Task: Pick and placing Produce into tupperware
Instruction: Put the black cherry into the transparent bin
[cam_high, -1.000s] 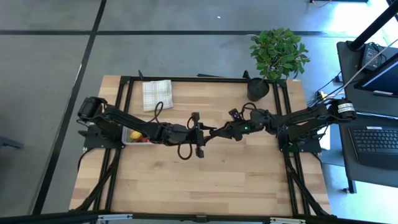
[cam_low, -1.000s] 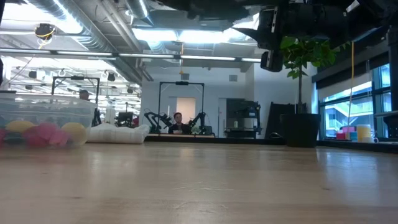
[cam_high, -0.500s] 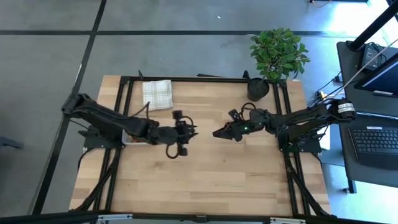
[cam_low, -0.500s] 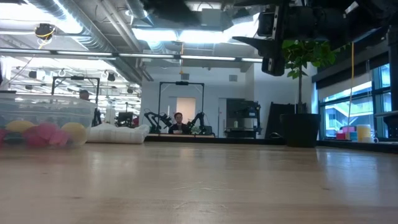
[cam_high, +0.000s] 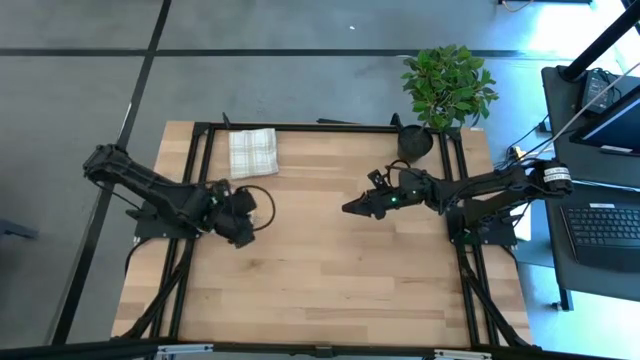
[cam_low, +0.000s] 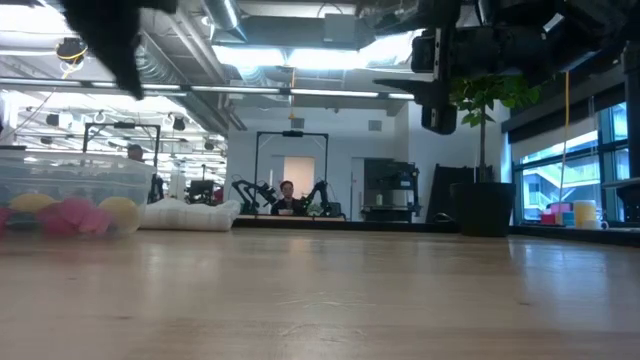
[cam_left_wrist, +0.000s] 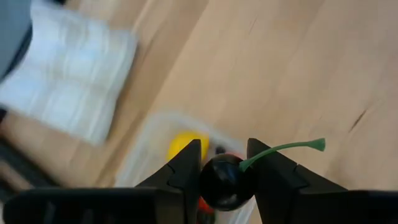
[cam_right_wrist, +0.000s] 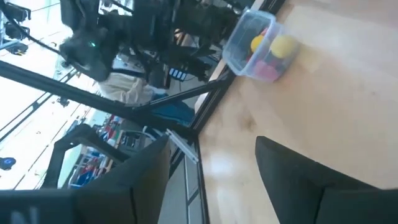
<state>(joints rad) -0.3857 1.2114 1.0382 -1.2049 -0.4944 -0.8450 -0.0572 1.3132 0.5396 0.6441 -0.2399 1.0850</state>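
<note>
From above I see my left gripper (cam_high: 243, 212) drawn in over the left edge of the pale, straight-grained wooden table (cam_high: 330, 270), directly over the small clear plastic container with rounded corners (cam_low: 70, 195), which the arm hides in that overhead view. Through the left wrist camera its two dark fingers (cam_left_wrist: 186, 163) are pinched on a glossy, round, near-black cherry piece (cam_left_wrist: 222, 180) whose thin curved green stem (cam_left_wrist: 283, 149) sticks out to one side. Past the fingers lies the translucent container (cam_left_wrist: 155, 134) with a smooth yellow lemon-like piece (cam_left_wrist: 180, 144) inside and a bit of red just showing beside the cherry. Next to it is the folded white checked cloth (cam_left_wrist: 68, 87), soft and slightly rumpled. At table height the container's see-through walls show two rounded yellow pieces (cam_low: 118, 212) and a cluster of matte pink strawberry-like pieces (cam_low: 68, 215) resting on its floor. My right gripper (cam_high: 352, 208) hangs in the air over the table's middle right, well apart from the container, with its blocky black fingers (cam_right_wrist: 298, 180) spread wide and nothing between them. Near the far right corner stands a black plant pot (cam_high: 415, 143) with a leafy green plant (cam_high: 448, 85). In the room behind, a person (cam_low: 287, 198) sits far off.
</note>
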